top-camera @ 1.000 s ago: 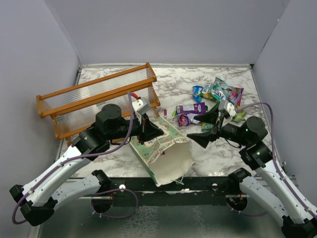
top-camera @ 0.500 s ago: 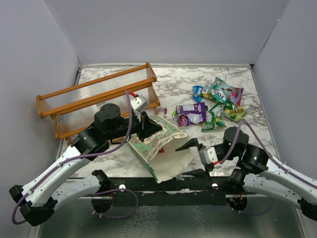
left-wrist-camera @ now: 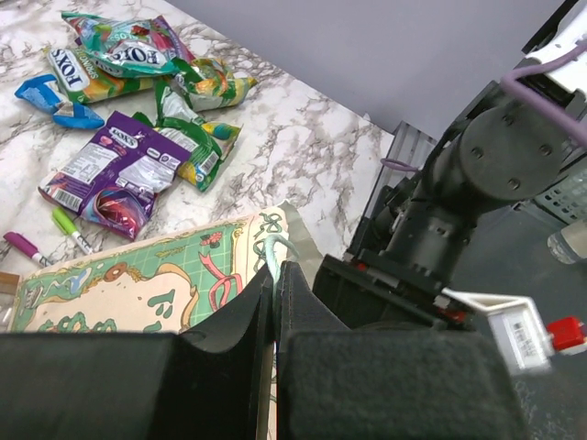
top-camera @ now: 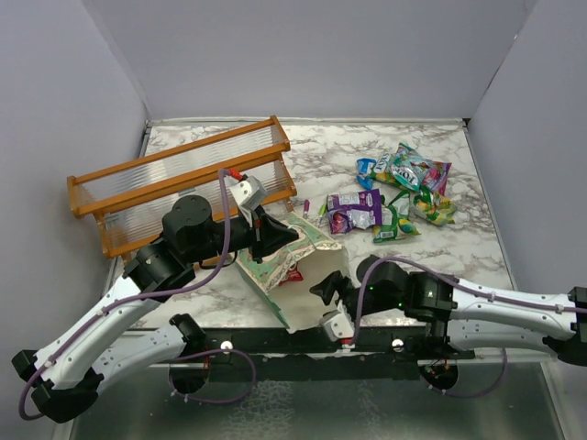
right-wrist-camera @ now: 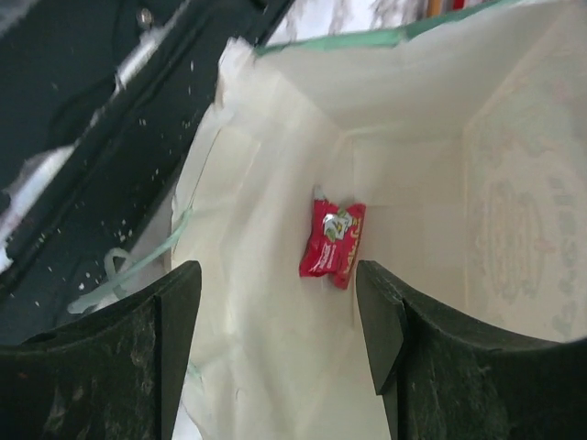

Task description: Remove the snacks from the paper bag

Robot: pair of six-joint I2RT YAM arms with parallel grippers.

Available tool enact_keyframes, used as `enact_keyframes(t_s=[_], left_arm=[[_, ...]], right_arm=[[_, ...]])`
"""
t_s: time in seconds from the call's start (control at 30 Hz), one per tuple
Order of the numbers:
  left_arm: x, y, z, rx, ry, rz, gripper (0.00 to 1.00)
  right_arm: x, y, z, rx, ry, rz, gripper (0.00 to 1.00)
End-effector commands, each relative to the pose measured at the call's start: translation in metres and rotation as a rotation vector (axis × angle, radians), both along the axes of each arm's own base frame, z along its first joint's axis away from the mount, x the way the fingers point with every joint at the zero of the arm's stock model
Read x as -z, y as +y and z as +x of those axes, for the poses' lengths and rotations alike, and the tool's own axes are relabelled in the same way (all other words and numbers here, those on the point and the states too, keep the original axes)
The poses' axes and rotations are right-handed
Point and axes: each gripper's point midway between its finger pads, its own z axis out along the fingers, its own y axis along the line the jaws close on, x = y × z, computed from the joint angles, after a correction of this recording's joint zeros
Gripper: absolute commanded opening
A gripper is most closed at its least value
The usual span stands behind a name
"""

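While the paper bag is pinched by the left gripper, the right gripper is held wide | red snack packet is judged light, slippery | hold advised: crimped end

- The paper bag lies on its side, its upper wall held up by the cord handle pinched in the left gripper, so the mouth gapes toward the near edge.
- The spread fingers of the right gripper frame an unblocked lane over cream lining to a red packet deep inside.
- Bag walls hem that lane on both sides, and the black edge rail runs just beside the mouth.
- The orange rack walls off the far left. Loose packets and marker pens crowd the far right.
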Motion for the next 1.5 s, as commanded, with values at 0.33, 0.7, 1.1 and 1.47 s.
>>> enact_keyframes(t_s=[0.33,0.7,1.1,1.47], left_arm=[[-0.01,-0.004,-0.022,0.111,-0.007,-0.066,0.0],[-0.014,0.0,-0.029,0.123,-0.01,-0.085,0.0],[-0.02,-0.006,-0.031,0.157,-0.001,-0.11,0.0],[-0.021,-0.009,-0.033,0.173,0.012,-0.131,0.0]], right_arm=[[0.015,0.031,0.046,0.096,-0.191,-0.082,0.56],[0.024,0.049,0.065,0.218,-0.162,-0.093,0.48],[0.048,0.055,0.076,0.316,-0.111,-0.152,0.47],[0.059,0.061,0.087,0.421,-0.073,-0.092,0.5]])
